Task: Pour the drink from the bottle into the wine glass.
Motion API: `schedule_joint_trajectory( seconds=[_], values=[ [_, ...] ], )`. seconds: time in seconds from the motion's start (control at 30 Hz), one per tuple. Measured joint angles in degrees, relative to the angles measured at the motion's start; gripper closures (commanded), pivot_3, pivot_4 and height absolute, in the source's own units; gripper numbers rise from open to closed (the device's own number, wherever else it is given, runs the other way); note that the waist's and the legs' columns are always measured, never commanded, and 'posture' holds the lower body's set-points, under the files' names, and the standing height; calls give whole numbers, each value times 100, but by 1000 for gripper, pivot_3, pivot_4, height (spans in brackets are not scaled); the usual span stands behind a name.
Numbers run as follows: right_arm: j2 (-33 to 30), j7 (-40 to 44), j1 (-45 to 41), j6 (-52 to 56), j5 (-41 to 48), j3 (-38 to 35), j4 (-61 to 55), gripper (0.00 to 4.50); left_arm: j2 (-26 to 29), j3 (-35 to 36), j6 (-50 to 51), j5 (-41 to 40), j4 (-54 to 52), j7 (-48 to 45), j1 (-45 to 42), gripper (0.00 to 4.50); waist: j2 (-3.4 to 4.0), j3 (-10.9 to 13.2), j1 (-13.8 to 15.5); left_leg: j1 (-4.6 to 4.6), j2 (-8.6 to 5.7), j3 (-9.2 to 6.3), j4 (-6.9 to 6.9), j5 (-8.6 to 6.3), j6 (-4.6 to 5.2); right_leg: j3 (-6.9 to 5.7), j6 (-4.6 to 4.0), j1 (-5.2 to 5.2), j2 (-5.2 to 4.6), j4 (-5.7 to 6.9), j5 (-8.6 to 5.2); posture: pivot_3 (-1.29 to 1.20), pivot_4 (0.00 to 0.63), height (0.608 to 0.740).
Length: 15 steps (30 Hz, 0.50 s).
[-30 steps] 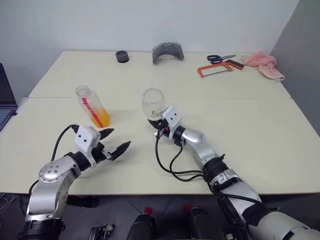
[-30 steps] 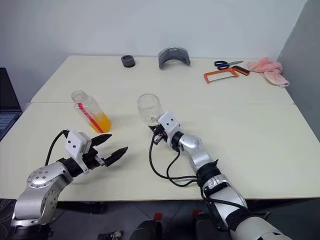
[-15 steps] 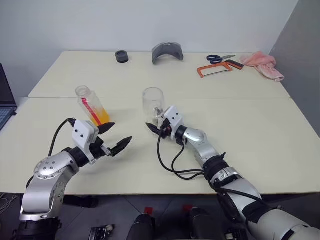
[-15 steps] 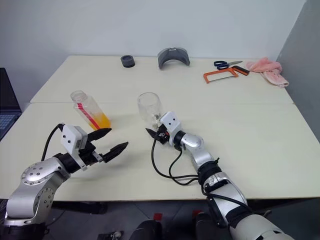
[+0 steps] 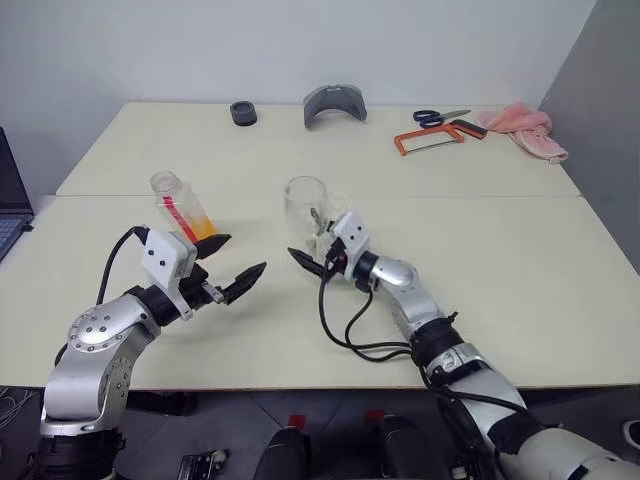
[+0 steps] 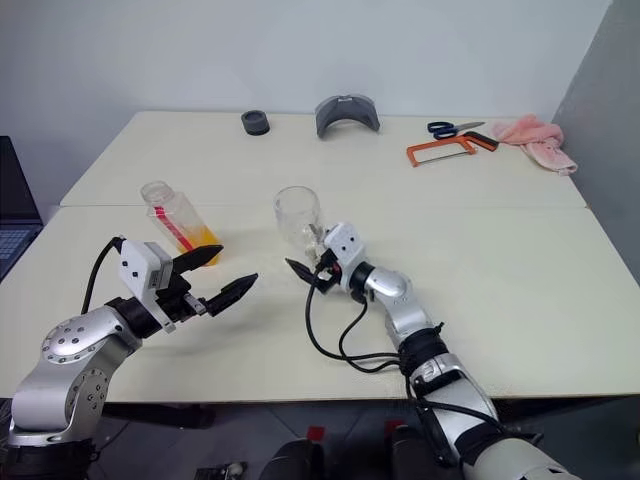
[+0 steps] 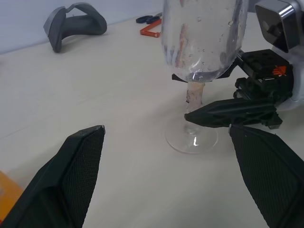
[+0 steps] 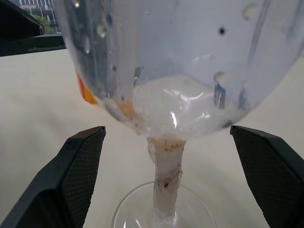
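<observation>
Right hand [image 5: 312,254] newly open around wine glass [image 5: 306,205]

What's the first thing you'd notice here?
Probably the wine glass standing empty in the middle of the table, with the right gripper open on either side of its stem. Left of it stands the bottle, uncapped, with orange drink at the bottom, and the open left gripper in front of it.

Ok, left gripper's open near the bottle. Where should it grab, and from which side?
Grip the bottle around its flat-sided body, above the drink, coming level from the robot's side where the open left gripper already waits. It stands uncapped and upright, so stay below the open neck; the wine glass stands well off to its right.
</observation>
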Motion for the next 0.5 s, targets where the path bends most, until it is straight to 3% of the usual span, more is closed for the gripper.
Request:
schedule_joint_trajectory(
  seconds=[0.3,0.5],
  values=[
    [-472,248,602,621,61,2,-1131,15,-9,1,2,-64,-113,67,-73,0,0,0,5,0,1,2,1,0,0,2,0,0,0,-1,0,0,150,740],
    [-1244,766,1343,1367,306,20,-2610,15,-230,11,0,-63,-102,305,-24,0,-1,0,31,-6,-4,-1,4,0,1,-1,1,2,-5,-6,0,0,150,740]
  ],
)
